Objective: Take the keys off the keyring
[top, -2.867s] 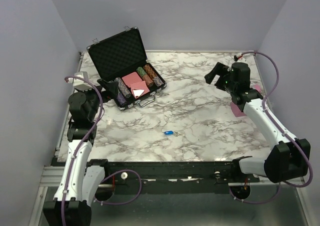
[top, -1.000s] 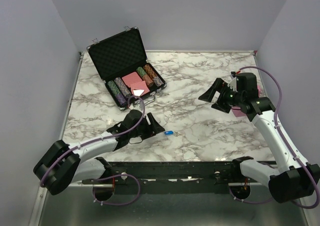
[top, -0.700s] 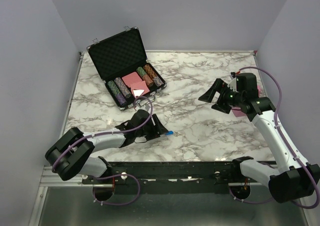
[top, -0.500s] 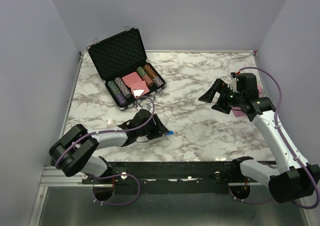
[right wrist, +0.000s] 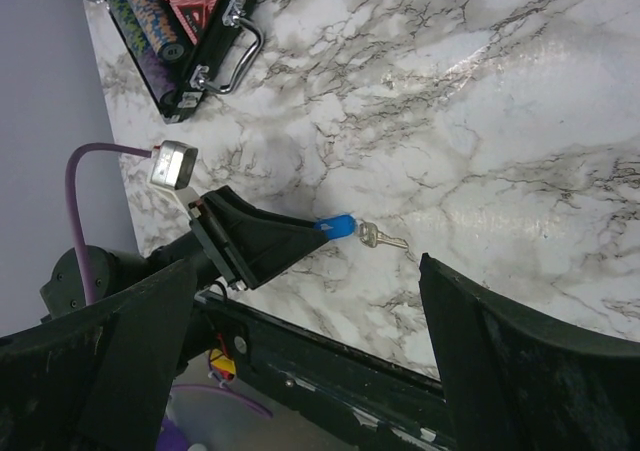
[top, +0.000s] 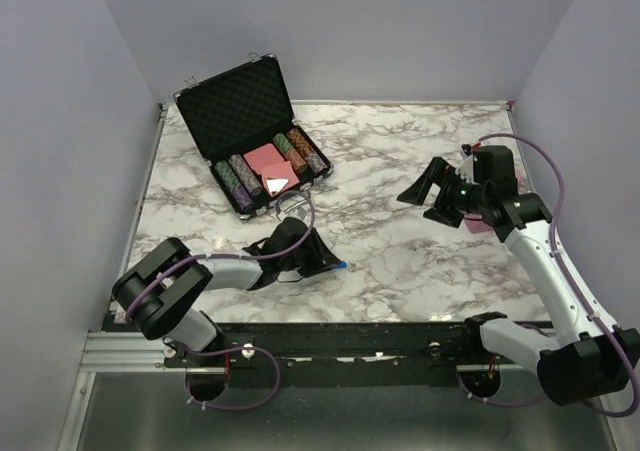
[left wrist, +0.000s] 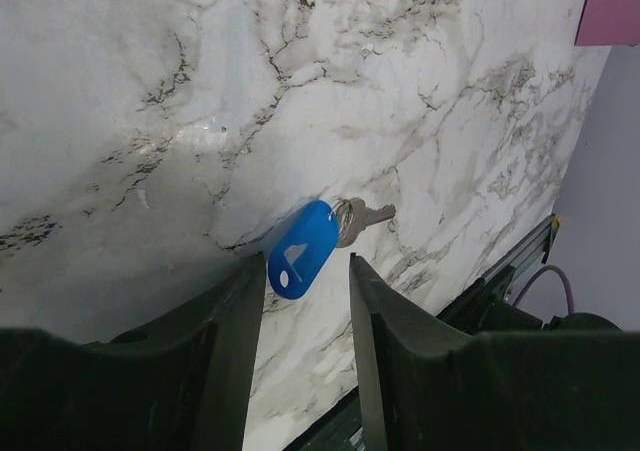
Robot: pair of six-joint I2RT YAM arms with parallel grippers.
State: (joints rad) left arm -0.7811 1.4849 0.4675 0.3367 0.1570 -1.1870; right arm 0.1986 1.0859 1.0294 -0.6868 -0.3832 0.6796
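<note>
Item: keys (left wrist: 365, 213), tiny and silvery, on a ring (left wrist: 343, 209) with a blue tag (left wrist: 303, 248). They lie flat on the marble desk (top: 400, 151), close to its near edge and about midway along it. The number of keys cannot be told; only one shows plainly. Left hand (left wrist: 302, 271): low over the desk, half spread, one finger on each side of the tag's near end, a gap showing on the right side; no pinch made. Right hand (top: 425, 193): raised over the right of the desk, well apart from the keys, spread wide, holding nothing. Also present: open case of poker chips (top: 262, 166), far left. Progress: none of the removal is done; keys and tag are joined on the ring. Remaining, as judged: grip the bunch, bring in the second hand, work each key off the ring.
</note>
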